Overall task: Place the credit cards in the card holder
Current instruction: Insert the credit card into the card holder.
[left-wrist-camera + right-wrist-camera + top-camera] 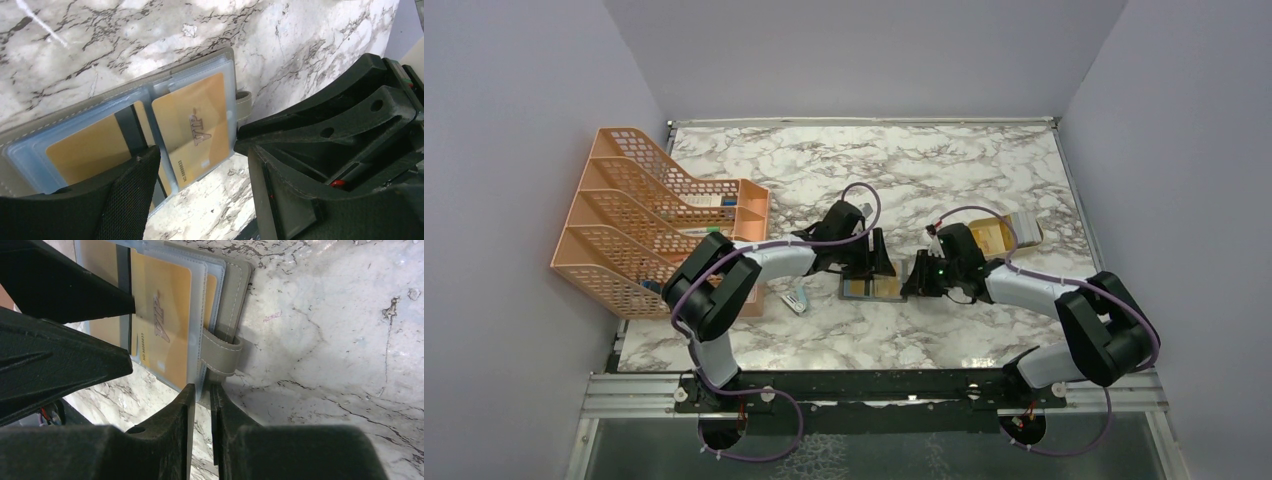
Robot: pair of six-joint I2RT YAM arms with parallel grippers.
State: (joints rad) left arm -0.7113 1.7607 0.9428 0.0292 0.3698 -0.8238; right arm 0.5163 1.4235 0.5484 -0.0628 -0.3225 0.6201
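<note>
Nearest you, a strip of bare marble table (864, 345) runs between the arm bases and the card holder (872, 288), which lies open and flat at mid-frame in the top view. Two gold credit cards (200, 120) sit in its clear pockets, one on each page. Your left gripper (202, 160) hangs over the holder's middle with its jaws well apart and one finger above the left page. Your right gripper (201, 392) is at the holder's right edge, just below the snap tab (220, 352), with its jaws almost together. The sleeve edge runs into the slit, but you cannot tell whether they bite. Farther off, the orange rack (634, 230) crowds the left edge and a tan tray (1032, 238) sits toward the right, with open marble behind.
</note>
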